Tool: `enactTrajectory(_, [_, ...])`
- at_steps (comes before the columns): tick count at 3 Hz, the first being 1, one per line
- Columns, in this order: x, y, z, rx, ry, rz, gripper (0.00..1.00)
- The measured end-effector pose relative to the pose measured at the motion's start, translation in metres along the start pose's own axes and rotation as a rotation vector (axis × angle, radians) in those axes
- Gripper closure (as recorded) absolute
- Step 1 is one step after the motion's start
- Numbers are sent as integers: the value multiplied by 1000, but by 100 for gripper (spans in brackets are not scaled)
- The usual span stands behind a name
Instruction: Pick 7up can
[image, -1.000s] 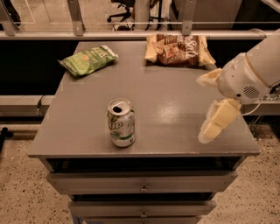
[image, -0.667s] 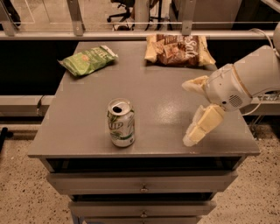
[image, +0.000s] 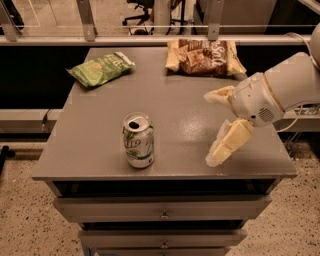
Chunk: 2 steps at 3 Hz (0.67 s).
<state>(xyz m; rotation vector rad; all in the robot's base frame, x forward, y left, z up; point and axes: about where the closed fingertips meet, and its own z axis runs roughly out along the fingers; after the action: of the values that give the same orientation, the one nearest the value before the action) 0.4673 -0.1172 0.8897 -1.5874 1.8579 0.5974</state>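
I'm looking at a wide bare stretch of tabletop (image: 95, 150) running between the gripper (image: 210, 128) and the 7up can (image: 138, 141). The gripper is hanging over the right front part with its fingers spread wide. The can is standing upright near the front edge, left of centre. Nothing is sitting in that lane. The green crisp bag (image: 100, 68) is lying way off at the back left. The brown snack bag (image: 204, 56) is lying at the back behind the gripper. Both are sitting well apart from the can, so I'm seeing open room all round it.
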Motion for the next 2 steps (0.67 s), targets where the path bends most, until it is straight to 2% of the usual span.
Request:
enactTrajectory(1, [-12,-4,17,-2,-111,-11,0])
enactTrajectory(2, [-51,-7,60,-21,-317,-57,0])
